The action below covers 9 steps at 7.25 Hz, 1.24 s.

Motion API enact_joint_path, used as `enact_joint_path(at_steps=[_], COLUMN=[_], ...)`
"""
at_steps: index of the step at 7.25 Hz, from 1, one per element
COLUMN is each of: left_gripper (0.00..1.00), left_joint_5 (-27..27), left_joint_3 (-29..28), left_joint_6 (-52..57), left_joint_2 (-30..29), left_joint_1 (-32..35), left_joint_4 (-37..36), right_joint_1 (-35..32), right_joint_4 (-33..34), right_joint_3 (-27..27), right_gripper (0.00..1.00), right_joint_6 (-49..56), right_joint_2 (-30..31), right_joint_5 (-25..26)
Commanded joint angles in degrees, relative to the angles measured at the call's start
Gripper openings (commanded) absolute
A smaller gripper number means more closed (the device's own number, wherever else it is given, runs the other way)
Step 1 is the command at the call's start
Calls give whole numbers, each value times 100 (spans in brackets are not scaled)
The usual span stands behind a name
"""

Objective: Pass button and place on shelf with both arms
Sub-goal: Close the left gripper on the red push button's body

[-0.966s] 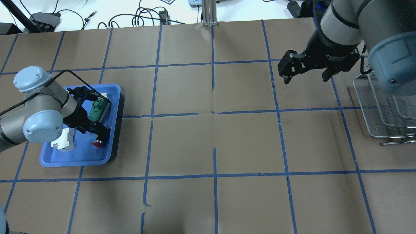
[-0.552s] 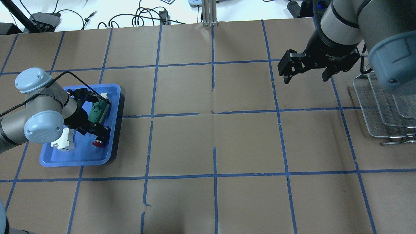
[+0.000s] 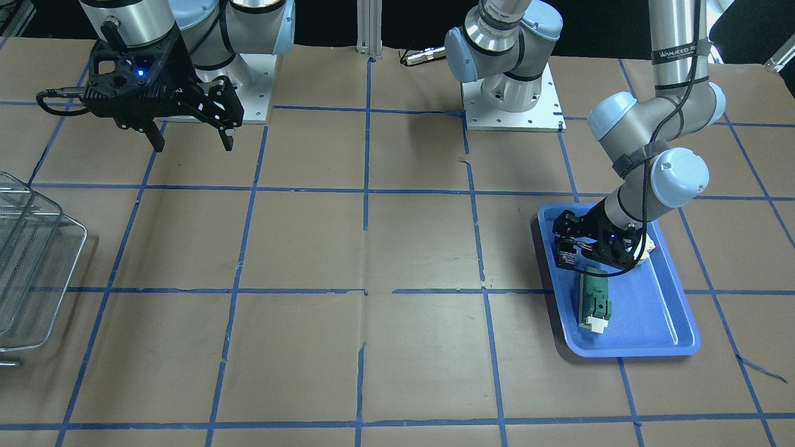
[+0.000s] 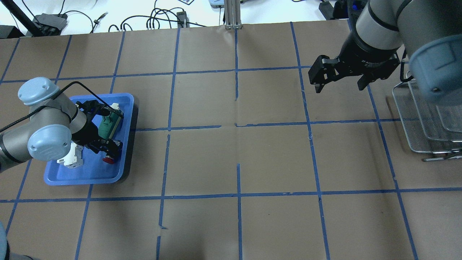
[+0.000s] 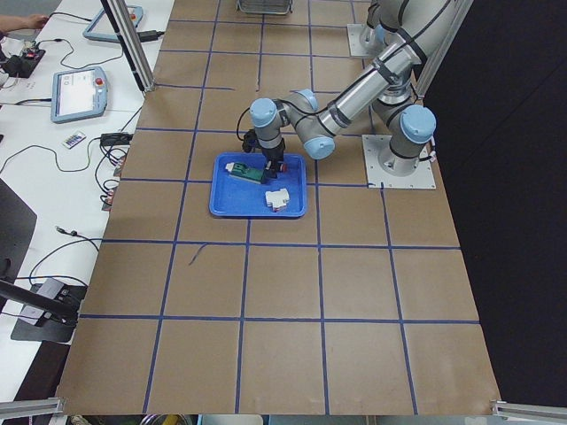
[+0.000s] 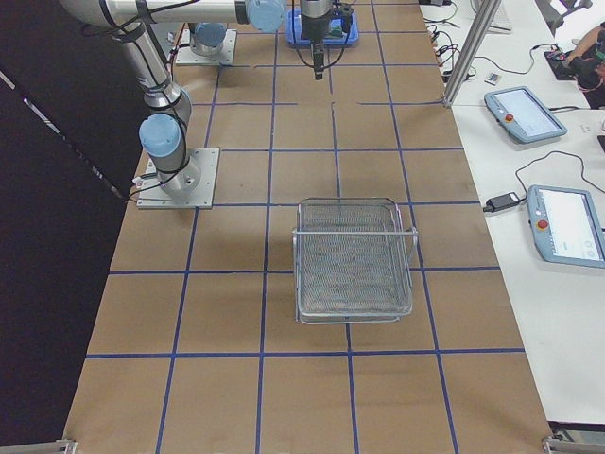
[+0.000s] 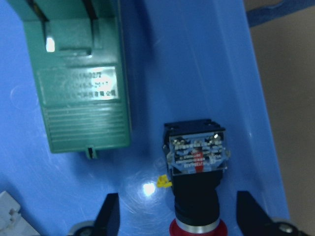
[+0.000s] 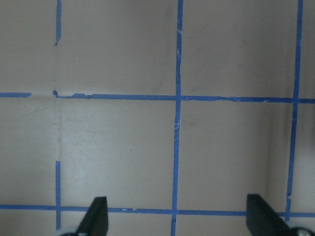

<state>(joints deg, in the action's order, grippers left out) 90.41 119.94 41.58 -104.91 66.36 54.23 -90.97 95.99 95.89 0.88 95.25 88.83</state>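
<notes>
2 fingers point(image 7: 109, 216) of the left gripper point(image 7: 180, 219) stand spread wide on either side of the button point(image 7: 197, 162), neither touching it. The button lies in the blue tray point(image 4: 90, 173) near its right rim, beside a green module point(image 7: 81, 98). At the far right, the right gripper point(image 3: 193, 143) hangs with its jaws apart over the bare table, near the shelf point(image 4: 418, 122).

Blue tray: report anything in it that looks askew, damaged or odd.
One thing to note: there is a small yellow piece at the button's side; its origin is unclear. The button lies on its side between the fingers of the open left gripper. Nothing looks damaged or spilled.
</notes>
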Motion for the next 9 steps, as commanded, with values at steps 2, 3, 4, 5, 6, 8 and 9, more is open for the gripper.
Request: enact_joint_path(at_steps=[2,3,4,5,6,8,9], left_gripper=[62,50,20,0,0,0,0], left_joint_5=[-14,-23,-23,-23,-32,-14,-136], left_joint_3=[65,91,100,82,82,-84,-294], left_joint_6=[-19,-19,-19,-45,-36,-1,8], left_joint_2=[-12,-30,-30,-4,49,399,636], left_joint_1=[0,0,0,0,0,96,201], left_joint_4=[9,9,9,9,26,271,629], right_joint_1=[0,0,0,0,0,35,35], right_joint_4=[8,8,8,8,8,8,-1], right_joint_3=[0,0,-9,-9,-9,-35,-35], right_gripper=[100,100,100,100,100,100,100], right_joint_6=[0,0,0,0,0,9,9], right_joint_2=[3,3,3,3,3,3,3], right_joint_5=[11,3,11,3,3,11,11])
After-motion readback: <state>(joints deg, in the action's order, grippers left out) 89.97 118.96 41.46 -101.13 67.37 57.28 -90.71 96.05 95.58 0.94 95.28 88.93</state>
